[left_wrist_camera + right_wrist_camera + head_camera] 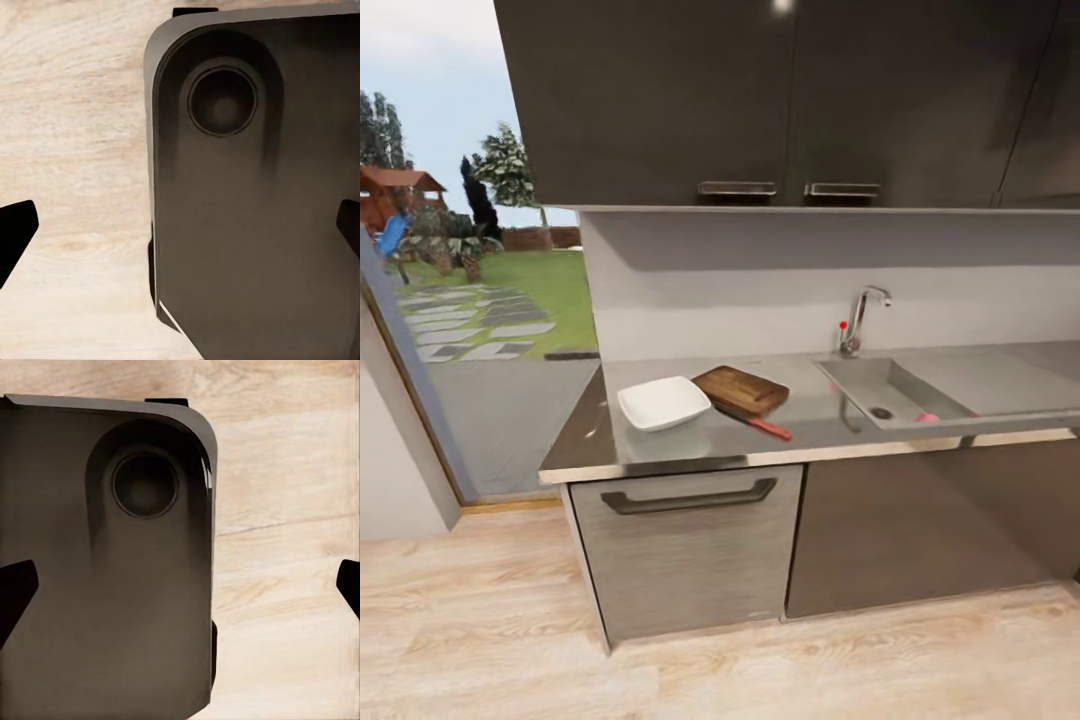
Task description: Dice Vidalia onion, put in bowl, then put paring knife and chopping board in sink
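In the head view the grey countertop [680, 455] carries the white square bowl [663, 402], and the dark brown chopping board [741, 388] lies right of it. The paring knife [760, 424], with its red-orange handle, lies by the board's front edge. Further right is the steel sink [860, 378] with a chrome tap [860, 318]. A small pink lump, seemingly the onion [927, 417], peeks over the basin's front wall near the drain [881, 412]. My left gripper [180, 229] and right gripper [180, 589] hang open over the floor, nothing between their fingers.
Glossy black upper cabinets [780, 100] overhang the counter. Below it are a drawer with a bar handle [690, 497] and a dark door. A glass door at the left looks onto a garden [480, 300]. Pale wood floor [710, 660] stretches before the cabinets. My dark base [255, 210] shows under both wrists.
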`<state>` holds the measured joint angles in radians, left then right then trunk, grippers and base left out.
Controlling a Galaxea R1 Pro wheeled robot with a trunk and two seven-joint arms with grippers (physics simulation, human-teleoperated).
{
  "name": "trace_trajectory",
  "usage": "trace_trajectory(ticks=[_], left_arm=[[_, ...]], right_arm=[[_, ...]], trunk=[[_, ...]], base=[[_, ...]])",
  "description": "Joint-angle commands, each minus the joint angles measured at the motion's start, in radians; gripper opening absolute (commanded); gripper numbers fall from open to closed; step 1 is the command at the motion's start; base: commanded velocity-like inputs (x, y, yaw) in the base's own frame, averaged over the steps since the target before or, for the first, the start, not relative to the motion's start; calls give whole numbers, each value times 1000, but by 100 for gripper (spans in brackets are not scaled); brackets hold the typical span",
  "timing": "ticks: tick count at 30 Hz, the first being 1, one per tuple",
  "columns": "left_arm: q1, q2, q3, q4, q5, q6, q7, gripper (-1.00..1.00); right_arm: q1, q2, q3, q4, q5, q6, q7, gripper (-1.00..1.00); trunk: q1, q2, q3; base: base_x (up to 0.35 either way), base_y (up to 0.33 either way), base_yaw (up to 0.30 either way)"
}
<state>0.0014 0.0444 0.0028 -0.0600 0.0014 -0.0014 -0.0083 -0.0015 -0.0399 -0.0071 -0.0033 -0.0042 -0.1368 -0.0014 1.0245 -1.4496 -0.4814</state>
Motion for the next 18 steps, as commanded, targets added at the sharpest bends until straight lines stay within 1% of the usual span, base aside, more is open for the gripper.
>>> trace_trajectory(ticks=[1, 18], left_arm=[[0, 0, 0, -1, 0, 0, -1, 100], [0, 0, 0, -1, 0, 0, -1, 100]], right_arm=[[0, 0, -1, 0, 0, -3, 0, 100], [0, 0, -1, 0, 0, -3, 0, 100]], trunk=[[1, 0, -1], [1, 0, -1]], base=[[287, -229, 283], [286, -229, 279]])
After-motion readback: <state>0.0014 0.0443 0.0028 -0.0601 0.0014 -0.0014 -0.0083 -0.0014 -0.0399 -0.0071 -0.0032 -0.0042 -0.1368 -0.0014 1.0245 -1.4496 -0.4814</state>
